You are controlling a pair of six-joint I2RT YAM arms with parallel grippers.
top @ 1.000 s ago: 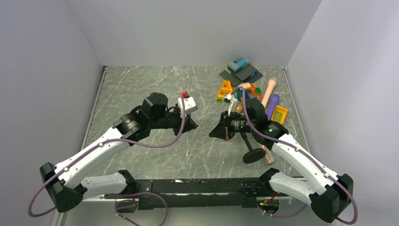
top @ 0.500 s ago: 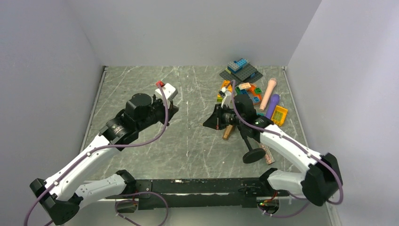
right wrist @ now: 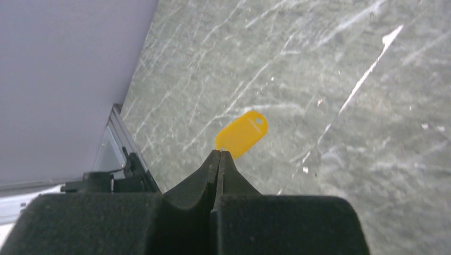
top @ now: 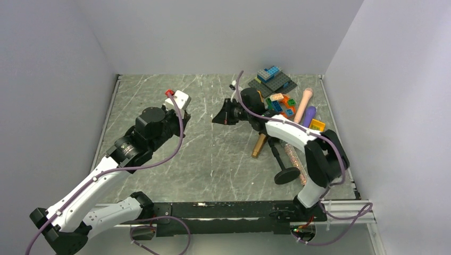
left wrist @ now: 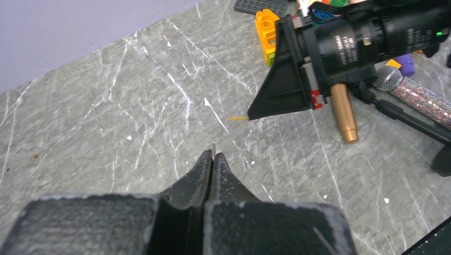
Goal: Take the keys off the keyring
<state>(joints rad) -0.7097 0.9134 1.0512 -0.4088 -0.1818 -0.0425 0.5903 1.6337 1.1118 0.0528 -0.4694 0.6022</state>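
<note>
My right gripper (right wrist: 219, 153) is shut on the edge of a small flat yellow-gold key (right wrist: 242, 132) with a hole at its far end. It hangs above the table centre, near the back (top: 214, 120). In the left wrist view the same key (left wrist: 237, 118) shows edge-on as a thin sliver at the right gripper's tip (left wrist: 250, 116). My left gripper (left wrist: 213, 152) is shut, and a thin grey metal sliver (left wrist: 214, 146) pokes out between its tips; it looks like the keyring. The left gripper (top: 181, 121) is a little to the left of the right one, with a gap between them.
A gold toy microphone (top: 259, 145) lies under the right arm, next to a black stand with a round base (top: 287, 175) and a glittery microphone (top: 294, 159). Coloured toy blocks (top: 281, 101) and a grey brick plate (top: 274, 81) crowd the back right. Walls enclose three sides.
The two grippers, close together at the table centre a second ago, have pulled apart. The right one swung back and left. The left one drew away to the left.
</note>
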